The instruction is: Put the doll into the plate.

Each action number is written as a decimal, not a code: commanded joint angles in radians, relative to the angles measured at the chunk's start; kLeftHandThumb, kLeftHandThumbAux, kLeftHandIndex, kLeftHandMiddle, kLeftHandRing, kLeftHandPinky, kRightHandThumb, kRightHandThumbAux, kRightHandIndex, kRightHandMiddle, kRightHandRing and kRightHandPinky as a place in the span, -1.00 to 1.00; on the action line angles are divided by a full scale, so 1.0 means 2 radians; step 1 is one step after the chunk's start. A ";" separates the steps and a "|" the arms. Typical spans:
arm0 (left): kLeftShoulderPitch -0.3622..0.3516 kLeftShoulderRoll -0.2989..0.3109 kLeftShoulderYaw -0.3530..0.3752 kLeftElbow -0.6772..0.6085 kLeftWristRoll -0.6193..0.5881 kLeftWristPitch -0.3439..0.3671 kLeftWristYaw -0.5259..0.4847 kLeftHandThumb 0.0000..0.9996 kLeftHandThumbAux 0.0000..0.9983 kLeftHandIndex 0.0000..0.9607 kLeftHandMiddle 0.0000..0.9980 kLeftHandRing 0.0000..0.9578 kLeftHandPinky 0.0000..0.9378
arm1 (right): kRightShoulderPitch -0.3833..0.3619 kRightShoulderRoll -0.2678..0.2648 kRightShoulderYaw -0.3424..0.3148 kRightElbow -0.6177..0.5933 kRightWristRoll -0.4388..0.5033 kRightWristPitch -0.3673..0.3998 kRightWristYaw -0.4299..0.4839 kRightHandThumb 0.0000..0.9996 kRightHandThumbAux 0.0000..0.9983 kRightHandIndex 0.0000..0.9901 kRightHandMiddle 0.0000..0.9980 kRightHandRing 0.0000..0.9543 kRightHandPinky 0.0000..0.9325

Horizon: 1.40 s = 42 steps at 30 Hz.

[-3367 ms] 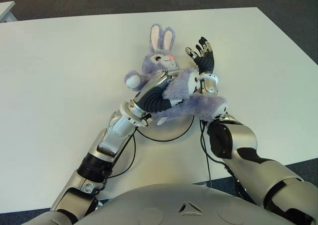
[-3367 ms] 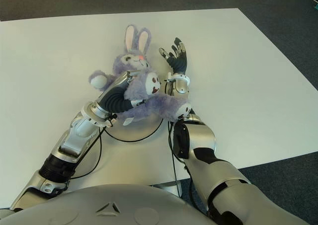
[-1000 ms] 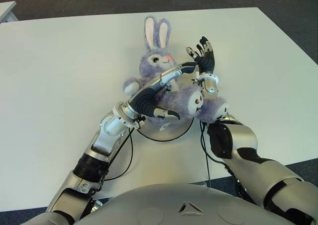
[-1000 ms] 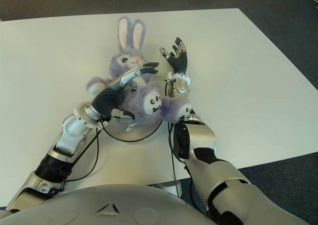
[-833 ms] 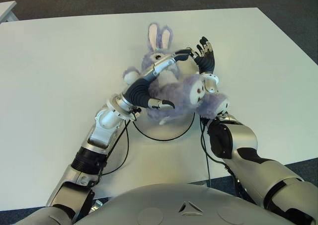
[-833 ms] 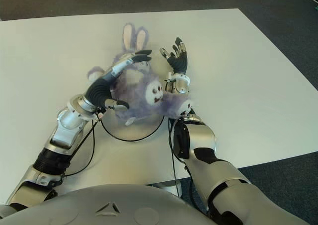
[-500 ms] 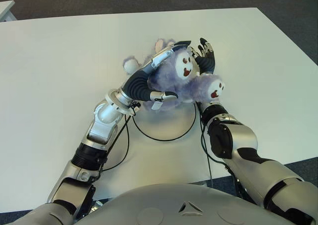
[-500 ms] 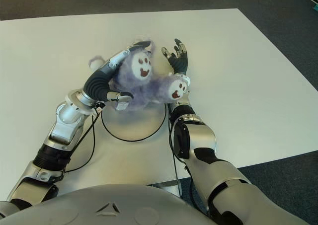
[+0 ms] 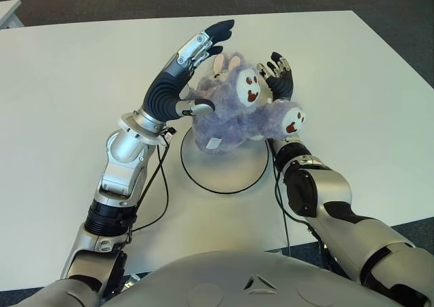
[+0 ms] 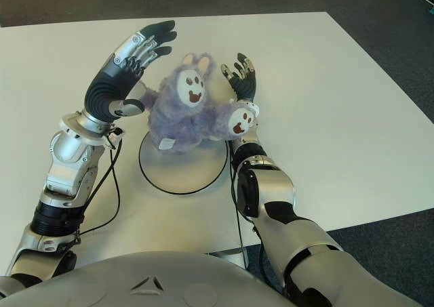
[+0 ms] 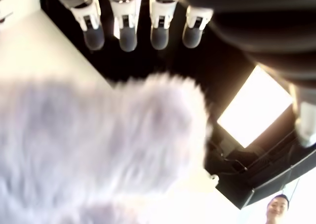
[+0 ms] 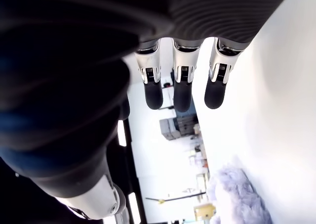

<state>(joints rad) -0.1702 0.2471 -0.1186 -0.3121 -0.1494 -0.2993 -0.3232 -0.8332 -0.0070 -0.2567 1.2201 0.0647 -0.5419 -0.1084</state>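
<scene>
Doll (image 9: 234, 110): purple plush, tumbled feet-up over 12 o'clock edge of plate (image 9: 227, 178), on table (image 9: 68, 83). Left hand (image 9: 182, 70) at doll's 9 o'clock, fingers spread, empty. Right hand (image 9: 279, 80) at 3 o'clock, spread, empty. Judged light, soft, squashy, unbreakable; best held round torso.

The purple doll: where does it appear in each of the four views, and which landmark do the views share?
Left eye view: doll at centre, on the plate's far edge.
Right eye view: doll centre-left.
Left wrist view: blurred fur fills the lower part.
Right wrist view: fur at lower edge.
Shared landmark: white table.
</scene>
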 commanded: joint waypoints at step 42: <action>-0.015 -0.030 0.064 0.000 0.009 0.010 0.030 -1.00 -0.13 -1.00 -0.84 -0.86 -1.00 | 0.024 0.011 -0.008 0.008 0.018 0.004 0.015 -0.43 0.79 -0.78 -0.82 -0.85 -0.76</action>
<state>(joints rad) -0.1868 0.2106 -0.0048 -0.3633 -0.1687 -0.2346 -0.2943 -0.8329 0.0016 -0.2652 1.2137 0.0840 -0.5424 -0.0870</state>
